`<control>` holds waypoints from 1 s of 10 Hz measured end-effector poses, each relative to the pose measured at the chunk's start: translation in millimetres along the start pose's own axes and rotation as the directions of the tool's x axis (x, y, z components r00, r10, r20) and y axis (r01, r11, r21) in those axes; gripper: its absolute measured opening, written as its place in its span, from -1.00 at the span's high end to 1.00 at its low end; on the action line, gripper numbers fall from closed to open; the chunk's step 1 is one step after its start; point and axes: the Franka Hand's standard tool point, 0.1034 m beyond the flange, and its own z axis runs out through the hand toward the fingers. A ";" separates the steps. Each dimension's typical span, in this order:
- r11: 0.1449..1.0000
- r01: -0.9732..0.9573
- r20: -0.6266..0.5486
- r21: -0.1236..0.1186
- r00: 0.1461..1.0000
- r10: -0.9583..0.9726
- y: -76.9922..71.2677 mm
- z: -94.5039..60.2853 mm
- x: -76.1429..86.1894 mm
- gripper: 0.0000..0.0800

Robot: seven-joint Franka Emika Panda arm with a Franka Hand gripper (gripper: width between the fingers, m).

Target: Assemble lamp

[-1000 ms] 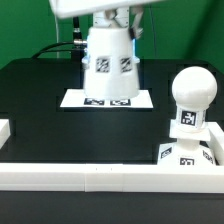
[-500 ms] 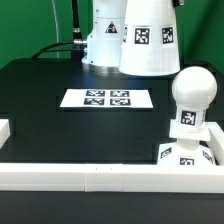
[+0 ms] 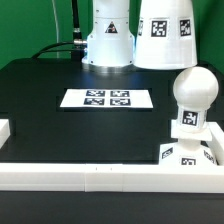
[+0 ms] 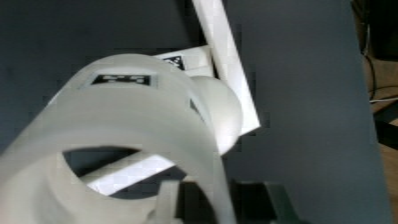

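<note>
The arm [image 3: 108, 35] was mostly out of frame. What showed was a smooth, glossy white shell, its base a rounded cone flaring to a wide foot on the black table. A black cable [image 3: 62, 45] ran in at its side. Finger colour and markings could not be made out.

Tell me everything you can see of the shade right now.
The shade is a white, plastic-looking tapered cup with black-and-white square tags on its wall. It hangs in the air, wide end down, clear of the table, above the bulb and touching it. The wrist view shows its hollow inside. The gripper itself is hidden.
</note>
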 end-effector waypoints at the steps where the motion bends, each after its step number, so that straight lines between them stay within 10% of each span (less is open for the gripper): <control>1: 1.000 -0.002 -0.003 0.001 1.000 0.002 -5.5 0.8 4.0 0.88; 10: 0.999 0.001 0.023 -0.032 1.000 -0.001 -15.7 57.5 -0.9 0.88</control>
